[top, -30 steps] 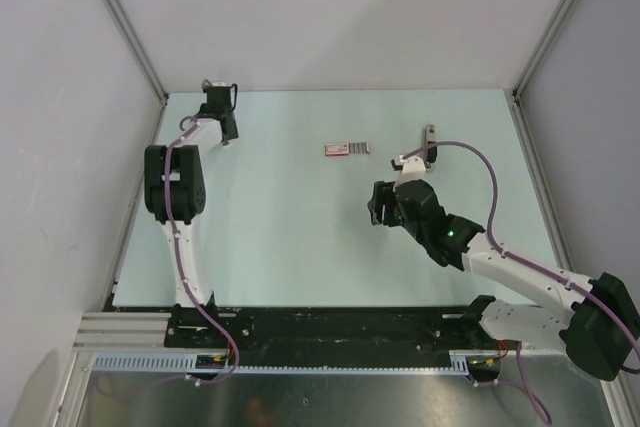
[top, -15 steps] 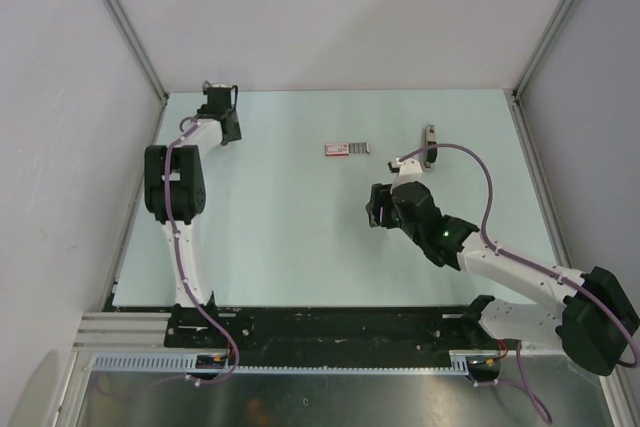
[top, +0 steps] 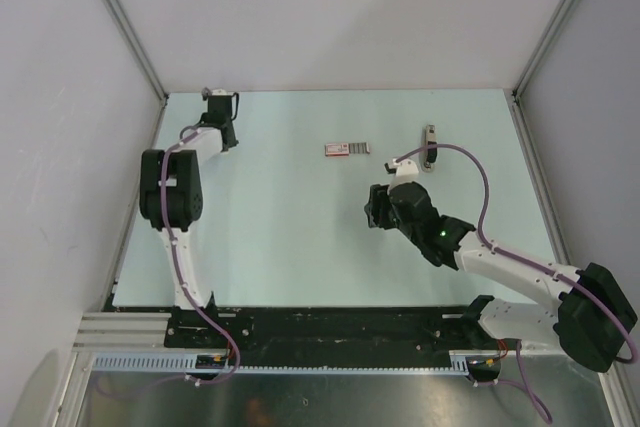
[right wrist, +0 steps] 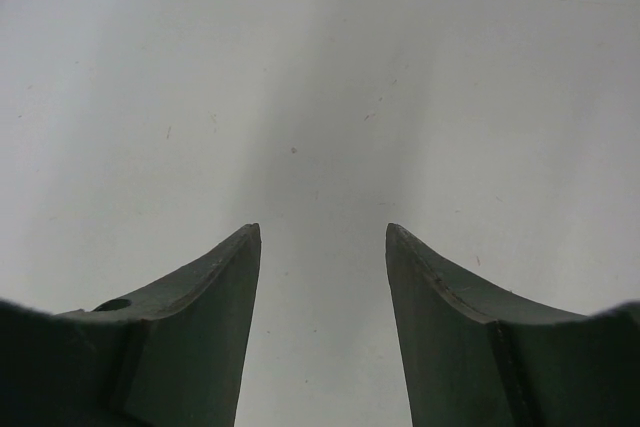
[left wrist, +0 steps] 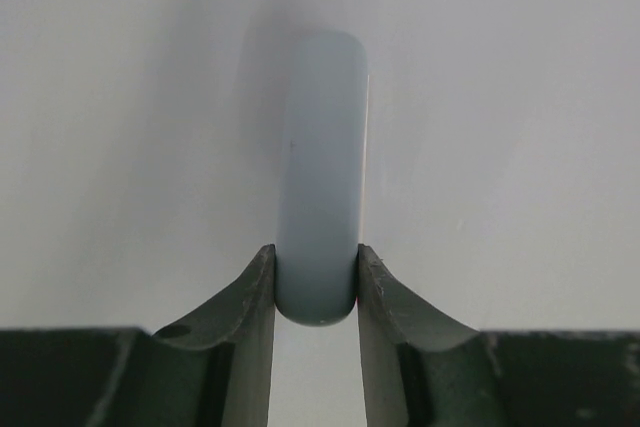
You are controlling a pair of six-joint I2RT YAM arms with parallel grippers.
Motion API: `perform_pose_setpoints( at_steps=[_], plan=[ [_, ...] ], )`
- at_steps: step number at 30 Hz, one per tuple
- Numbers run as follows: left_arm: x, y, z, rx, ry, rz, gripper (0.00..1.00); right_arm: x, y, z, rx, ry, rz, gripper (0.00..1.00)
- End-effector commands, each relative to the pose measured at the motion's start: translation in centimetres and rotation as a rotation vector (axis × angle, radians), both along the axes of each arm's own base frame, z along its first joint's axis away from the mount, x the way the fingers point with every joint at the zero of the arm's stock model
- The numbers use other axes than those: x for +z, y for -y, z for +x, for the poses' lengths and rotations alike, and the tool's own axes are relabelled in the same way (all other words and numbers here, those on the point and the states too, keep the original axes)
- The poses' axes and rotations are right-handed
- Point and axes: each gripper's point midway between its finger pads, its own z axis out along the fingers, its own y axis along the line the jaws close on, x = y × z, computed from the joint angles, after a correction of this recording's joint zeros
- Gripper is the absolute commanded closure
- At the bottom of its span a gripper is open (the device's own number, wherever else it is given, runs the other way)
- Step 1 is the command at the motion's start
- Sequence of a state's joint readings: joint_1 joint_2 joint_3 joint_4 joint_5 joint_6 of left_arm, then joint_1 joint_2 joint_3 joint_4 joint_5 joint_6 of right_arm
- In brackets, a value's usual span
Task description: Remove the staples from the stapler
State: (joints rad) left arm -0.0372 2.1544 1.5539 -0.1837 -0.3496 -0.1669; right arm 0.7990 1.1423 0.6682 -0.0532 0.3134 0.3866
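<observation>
Pale table (top: 280,237), left gripper (left wrist: 316,259) pinching grey bar (left wrist: 321,157), right gripper (right wrist: 322,234) agape

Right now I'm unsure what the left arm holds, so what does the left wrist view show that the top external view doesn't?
Only the left wrist: a pale rounded bar clamped between the left gripper's fingers. Only the top external: the stapler, a pink-red box and the right gripper, each apart from the others. Both: the left gripper, which the top view places at the table's far left corner.
</observation>
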Motion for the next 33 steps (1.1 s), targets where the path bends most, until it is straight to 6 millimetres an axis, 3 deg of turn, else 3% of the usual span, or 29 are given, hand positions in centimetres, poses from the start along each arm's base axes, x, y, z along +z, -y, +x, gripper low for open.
perform_pose_setpoints(
  at_steps=[1,4,12,17,21,26,33],
  plan=[
    [2.8,0.8,-4.0,-0.012,0.004,0.022,0.82,0.7,-0.5,-0.2,0.014,0.033,0.03,0.42],
    [4.0,1.9,-6.9,-0.064,0.004,0.012,0.82,0.5,-0.5,-0.5,0.017,0.034,0.027,0.42],
    [4.5,5.1,-16.5,-0.233,-0.052,0.064,0.81,-0.4,-0.7,-1.6,0.015,0.018,0.019,0.42],
    [5.0,5.5,-20.8,-0.308,-0.059,0.103,0.81,-1.0,-0.8,-2.6,0.015,0.01,0.006,0.43],
    [4.6,5.7,-22.6,-0.376,-0.072,0.12,0.77,-1.3,-1.3,-3.2,0.023,0.007,0.004,0.43],
    [2.5,6.9,-24.2,-0.462,-0.145,0.093,0.71,-1.7,-1.6,-3.5,0.022,-0.003,0.001,0.43],
    [0.4,10.6,-25.5,-0.629,-0.212,-0.05,0.57,-2.0,-1.8,-3.5,0.007,-0.014,0.007,0.43]
  ],
)
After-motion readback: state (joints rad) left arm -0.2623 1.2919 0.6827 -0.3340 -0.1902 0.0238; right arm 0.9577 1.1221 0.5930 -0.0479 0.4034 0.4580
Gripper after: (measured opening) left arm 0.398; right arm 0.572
